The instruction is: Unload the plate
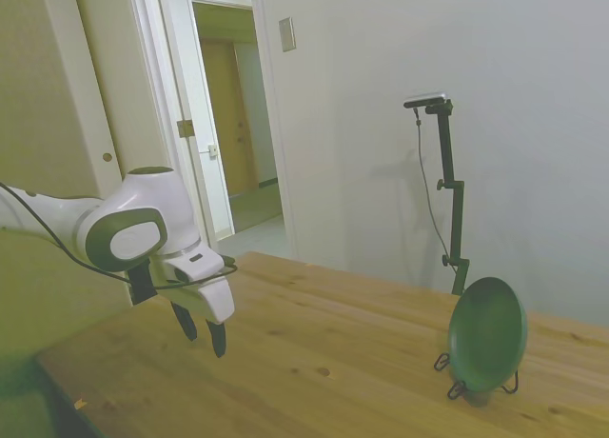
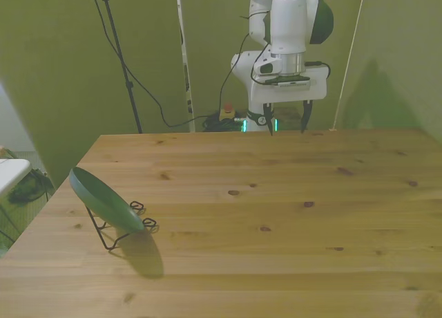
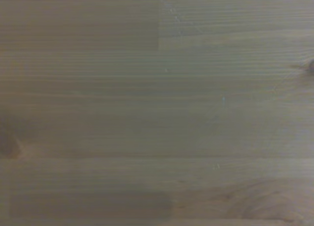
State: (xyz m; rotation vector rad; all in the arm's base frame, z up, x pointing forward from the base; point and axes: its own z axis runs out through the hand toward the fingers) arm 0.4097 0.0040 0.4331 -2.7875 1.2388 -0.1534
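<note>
Side view: gripper [image 1: 203,335] hanging above the counter [image 1: 333,362] near its end toward the doorway, fingers [image 1: 219,339] pointing down, spread apart and pinching nothing; dark green plate [image 1: 487,333] well apart at the opposite end, propped almost upright on edge in a thin black wire stand [image 1: 457,388], broad face turned roughly back toward the arm, close to the counter's edge. Bare wood all the way between, so plenty of open room for the approach. Front view: gripper [image 2: 284,119] over the far edge, fingers [image 2: 304,117] visibly parted; plate [image 2: 105,200] toward the front view's left and nearer the camera, leaning back on the wire stand [image 2: 117,228], long rim running diagonally, just inside the counter's [image 2: 276,221] left edge. Likely a long diagonal crossing, then a pinch on the upper rim. Wrist view: only blurred counter planks [image 3: 157,108], no plate in sight.
</note>
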